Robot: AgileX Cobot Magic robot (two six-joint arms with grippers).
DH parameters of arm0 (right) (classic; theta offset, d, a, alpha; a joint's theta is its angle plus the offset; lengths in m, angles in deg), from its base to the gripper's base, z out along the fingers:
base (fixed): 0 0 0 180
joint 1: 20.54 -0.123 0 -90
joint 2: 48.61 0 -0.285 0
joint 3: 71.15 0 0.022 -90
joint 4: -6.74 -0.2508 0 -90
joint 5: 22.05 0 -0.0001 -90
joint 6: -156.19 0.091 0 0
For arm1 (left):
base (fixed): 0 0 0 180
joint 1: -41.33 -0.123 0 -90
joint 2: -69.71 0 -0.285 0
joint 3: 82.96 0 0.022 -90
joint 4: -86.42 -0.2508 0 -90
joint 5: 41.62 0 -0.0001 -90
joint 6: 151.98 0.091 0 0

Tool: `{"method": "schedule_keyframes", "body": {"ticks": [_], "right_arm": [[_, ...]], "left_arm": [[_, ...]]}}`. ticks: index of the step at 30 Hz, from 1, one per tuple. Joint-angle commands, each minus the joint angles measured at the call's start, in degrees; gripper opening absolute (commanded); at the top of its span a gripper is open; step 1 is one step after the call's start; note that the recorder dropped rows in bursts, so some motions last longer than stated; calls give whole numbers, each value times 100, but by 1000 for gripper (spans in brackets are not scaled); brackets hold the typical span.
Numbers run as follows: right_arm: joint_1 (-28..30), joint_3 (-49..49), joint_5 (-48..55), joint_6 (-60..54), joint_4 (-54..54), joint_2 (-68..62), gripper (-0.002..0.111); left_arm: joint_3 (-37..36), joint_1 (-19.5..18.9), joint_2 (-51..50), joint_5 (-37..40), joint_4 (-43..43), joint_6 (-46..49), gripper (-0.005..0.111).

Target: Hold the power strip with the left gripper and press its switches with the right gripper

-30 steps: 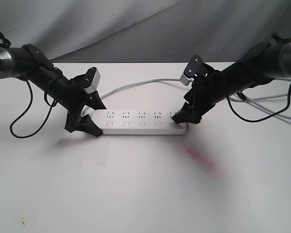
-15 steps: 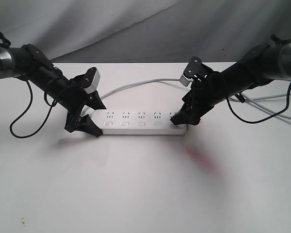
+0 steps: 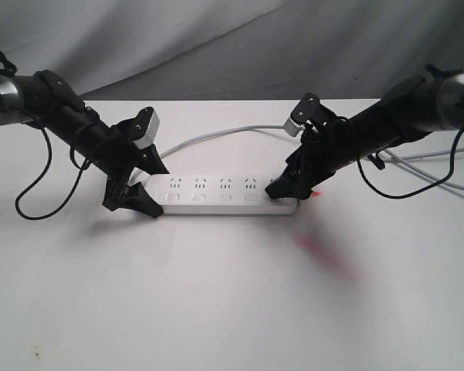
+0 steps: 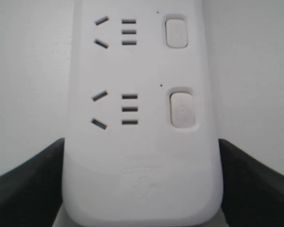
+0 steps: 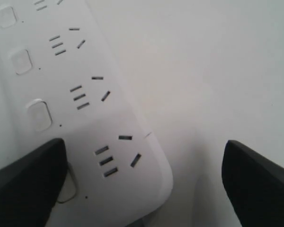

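The white power strip (image 3: 228,193) lies flat across the middle of the table. Its left end (image 4: 142,179) sits between the black fingers (image 4: 33,184) of my left gripper (image 3: 159,193), which press on both long sides. Two switches (image 4: 182,109) show just beyond that grip. My right gripper (image 3: 296,192) stands wide open at the strip's right end. One of its fingers (image 5: 23,184) rests over the end switch (image 5: 70,187) and hides most of it. The other finger (image 5: 260,184) hangs over bare table beside the strip. The remaining switches (image 3: 225,198) run along the near edge.
The strip's grey cord (image 3: 216,135) curves away behind it towards the right. More grey cables (image 3: 437,168) trail off the table's right side. A faint red smear (image 3: 319,252) marks the white tabletop (image 3: 232,309) in front of the right end. A grey cloth backdrop (image 3: 216,46) hangs behind.
The right arm has dipped a little and its gripper has shifted slightly left and down at the strip's right end. The left gripper and the strip have not moved.
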Motion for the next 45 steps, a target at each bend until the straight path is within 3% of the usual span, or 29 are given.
{"method": "schedule_keyframes", "body": {"ticks": [1,21,37,40,45], "right_arm": [[-27,-79,-347,-156,560,-173,81],[8,-79,-361,-9,110,1673,81],[139,-79,-232,2811,874,4469,81],[139,-79,169,3011,874,4909,74],[139,-79,858,3634,939,5464,46]], "left_arm": [[10,17,9,49,-28,-37,26],[10,17,9,49,-28,-37,26],[10,17,9,49,-28,-37,26],[10,17,9,49,-28,-37,26],[10,17,9,49,-28,-37,26]]}}
